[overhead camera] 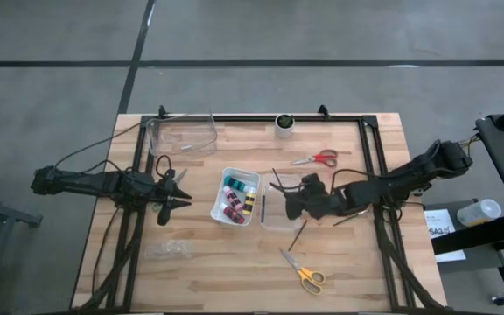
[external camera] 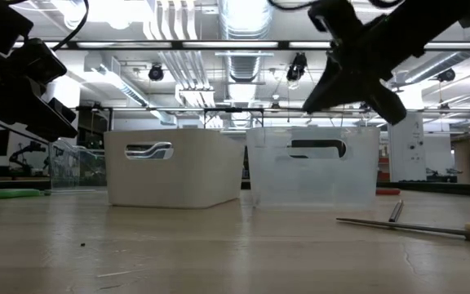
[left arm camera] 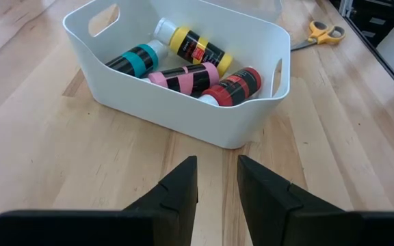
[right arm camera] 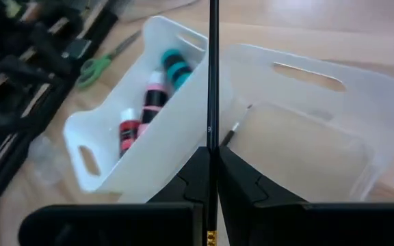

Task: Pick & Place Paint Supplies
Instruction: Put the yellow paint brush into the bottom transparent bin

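Note:
A white bin point(overhead camera: 234, 197) in the middle of the table holds teal point(left arm camera: 134, 60), yellow-and-black point(left arm camera: 190, 46), pink-purple point(left arm camera: 183, 76) and red point(left arm camera: 234, 85) paint bottles. A clear bin point(overhead camera: 278, 213) stands against its right side, with one brush point(right arm camera: 234, 130) lying inside. My right gripper point(overhead camera: 291, 199) hovers over the clear bin, shut on a thin dark brush point(right arm camera: 213, 82). My left gripper point(overhead camera: 171, 198) is just left of the white bin, its fingers point(left arm camera: 180, 191) a little apart and empty. My right gripper pinches the brush's thin shaft point(right arm camera: 213, 140) between its two fingers, which come from the table's right, above the clear bin. The long free end sticks out past the fingertips. The brush is lifted clear of the bins and the table.
Two more brushes point(overhead camera: 297, 234) point(overhead camera: 346, 219) lie on the table right of the clear bin. Red scissors point(overhead camera: 318, 159) lie farther back and yellow scissors point(overhead camera: 303, 273) near the front edge. A white cup point(overhead camera: 284, 122) and a clear tub point(overhead camera: 182, 133) stand at the back, and a plastic bag point(overhead camera: 169, 251) lies front left.

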